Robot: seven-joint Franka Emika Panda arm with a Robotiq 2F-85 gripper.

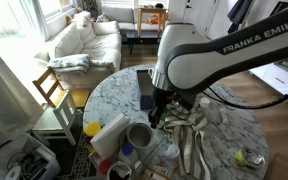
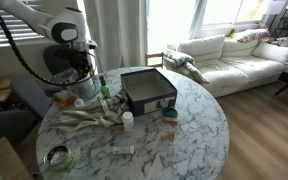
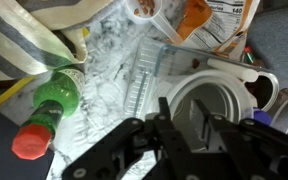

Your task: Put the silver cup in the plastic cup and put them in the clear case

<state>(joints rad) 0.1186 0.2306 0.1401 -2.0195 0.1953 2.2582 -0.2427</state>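
Note:
In the wrist view the whitish plastic cup (image 3: 252,84) sits right under me, seen from above. Its inside is grey, which looks like the silver cup (image 3: 224,110) nested in it. My gripper (image 3: 183,114) is above the cups, partly open. An exterior view shows the gripper (image 1: 155,116) just above the cup (image 1: 141,133) by the table's near edge. A dark rectangular box stands at the middle of the round marble table in both exterior views (image 1: 144,90).
A green bottle with a red cap (image 3: 54,100) lies to the left of the cups. A white-and-yellow carton (image 1: 109,135), a striped cloth (image 3: 24,30) and small jars crowd the cups. A tape roll (image 2: 57,156) lies near the table's edge. A wooden chair (image 1: 49,90) stands beside the table.

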